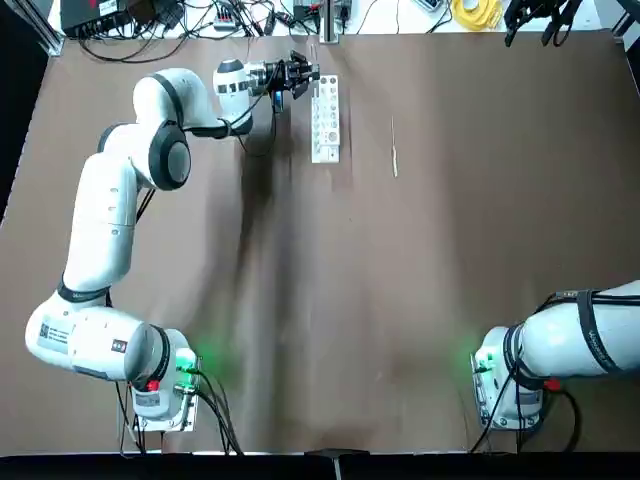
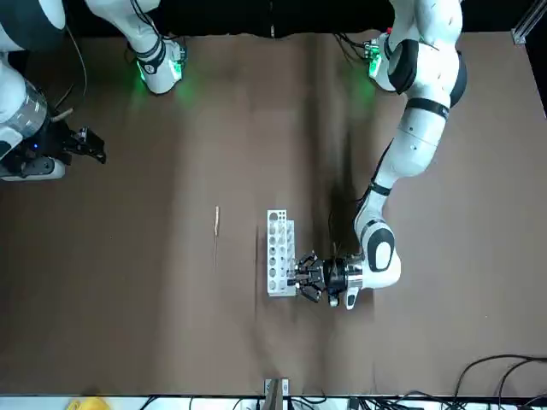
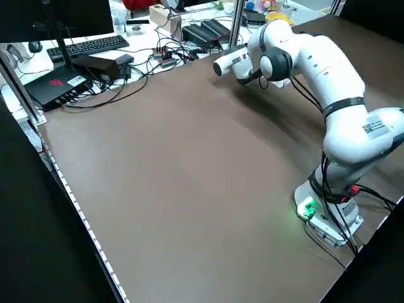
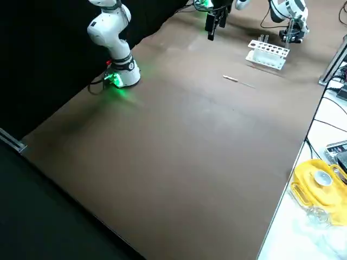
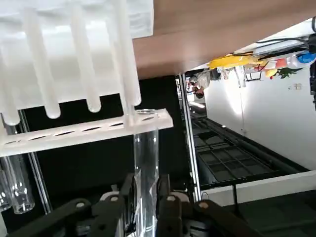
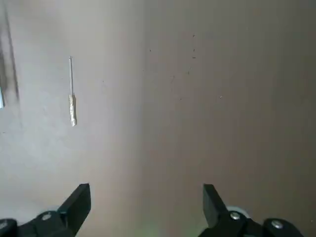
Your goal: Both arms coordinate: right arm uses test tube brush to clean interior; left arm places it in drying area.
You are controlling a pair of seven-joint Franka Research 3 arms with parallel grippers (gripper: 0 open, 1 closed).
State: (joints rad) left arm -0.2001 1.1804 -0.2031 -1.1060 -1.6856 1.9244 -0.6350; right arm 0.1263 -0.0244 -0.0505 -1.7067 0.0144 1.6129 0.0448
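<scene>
Working from the robot's left, I have the left gripper at the far end of the white rack, its fingers drawn in on either side of a clear test tube, and I judge it has hold of it. The tube is upright at the rack's end hole, and I can't tell whether it is being lifted out or simply steadied there. More clear tubes show in the rack beyond it. To the right of the rack, apart from it, the test tube brush lies flat on the surface, roughly parallel to the rack's long side, thicker end toward the robot. Farther right of the rack, well apart from it and raised, the right gripper has its fingers spread wide with nothing between them. So I'd call this early: the left side has its tube, but the brush hasn't been picked up, and I see no cleaning under way. By my reading, what's left is gripping the brush with the right arm, bringing it to the tube, scrubbing the interior, then having the left arm set the tube in the drying area, which I can't pick out for certain from here.
</scene>
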